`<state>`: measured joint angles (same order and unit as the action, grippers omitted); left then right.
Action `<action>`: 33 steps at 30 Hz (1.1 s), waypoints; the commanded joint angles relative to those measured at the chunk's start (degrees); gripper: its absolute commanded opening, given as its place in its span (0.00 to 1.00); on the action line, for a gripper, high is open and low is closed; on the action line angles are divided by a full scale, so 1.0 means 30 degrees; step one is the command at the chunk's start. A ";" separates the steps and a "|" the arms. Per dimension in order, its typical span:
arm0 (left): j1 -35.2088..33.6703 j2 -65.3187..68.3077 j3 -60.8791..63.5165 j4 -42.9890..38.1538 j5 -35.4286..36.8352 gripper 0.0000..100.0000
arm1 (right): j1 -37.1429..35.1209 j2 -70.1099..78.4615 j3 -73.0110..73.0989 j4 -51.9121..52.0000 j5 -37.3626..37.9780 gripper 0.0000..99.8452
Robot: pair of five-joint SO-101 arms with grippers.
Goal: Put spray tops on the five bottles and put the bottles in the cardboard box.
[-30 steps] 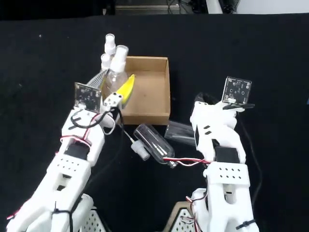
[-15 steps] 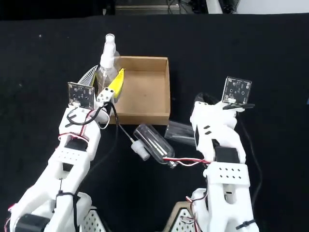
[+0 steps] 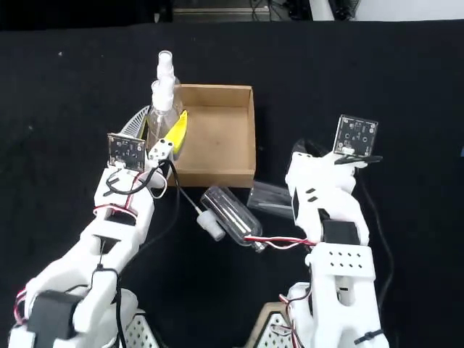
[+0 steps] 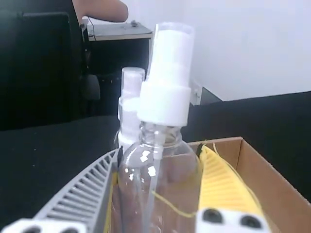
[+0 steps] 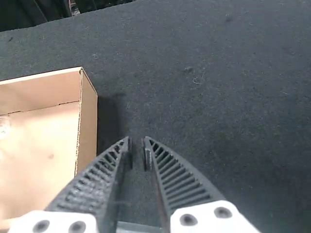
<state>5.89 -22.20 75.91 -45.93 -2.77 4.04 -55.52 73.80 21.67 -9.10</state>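
Bottle [image 4: 150, 170] clamped in your left claw [image 3: 159, 125] is coming down at the left edge of the cardboard box [image 3: 221, 138]; your right claw [image 5: 137, 145] is idling together.

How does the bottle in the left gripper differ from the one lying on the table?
The held bottle stands upright; the lying bottle is on its side. The held bottle is in the left gripper; the lying bottle rests free on the table. Both are clear, but only the held bottle has a white spray top on.
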 commanded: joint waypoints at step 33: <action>-0.1245 0.6066 0.0220 -0.6681 0.1817 0.16 | 0.0381 -0.0249 -0.0220 -0.0557 0.0176 0.03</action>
<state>3.87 -3.65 75.91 -64.57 1.71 4.04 -55.52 73.80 21.67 -9.10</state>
